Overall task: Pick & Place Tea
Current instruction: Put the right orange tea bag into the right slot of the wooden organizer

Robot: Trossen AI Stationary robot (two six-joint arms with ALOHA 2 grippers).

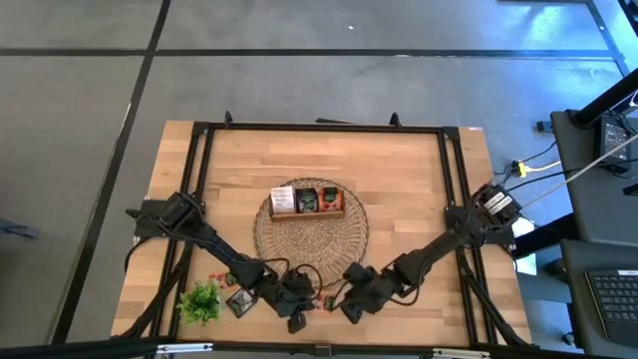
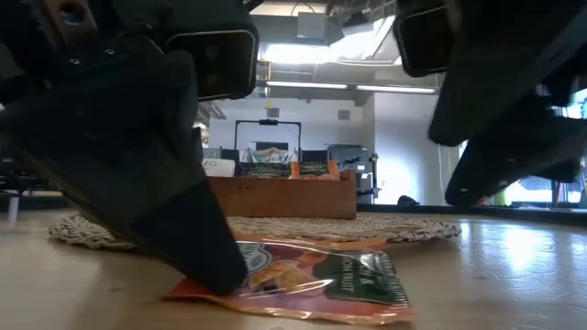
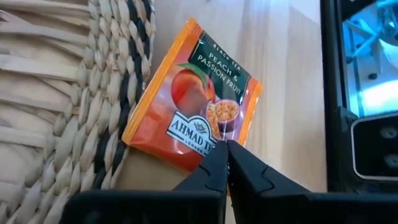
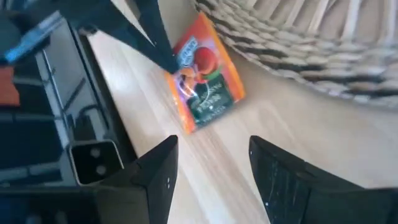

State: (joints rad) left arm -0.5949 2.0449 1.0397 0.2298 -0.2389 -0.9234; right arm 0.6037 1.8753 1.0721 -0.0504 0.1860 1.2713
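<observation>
Orange peach-and-passion-fruit tea sachet [image 3: 193, 115]: we find it flat on the tabletop just beside the wicker mat [image 3: 68, 93]. Left gripper [image 3: 226, 152] fingers pressed together on its edge; right gripper [image 4: 211, 165] fingers spread nearby. Risk, we judge: closed tips may skid it away.

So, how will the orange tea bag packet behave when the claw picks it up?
The tea bag packet looks thin and flat, so it is probably light and bends easily. Its glossy wrapper may slip. It lies flat on the wooden table, so the open right claw may struggle to get under an edge.
</observation>
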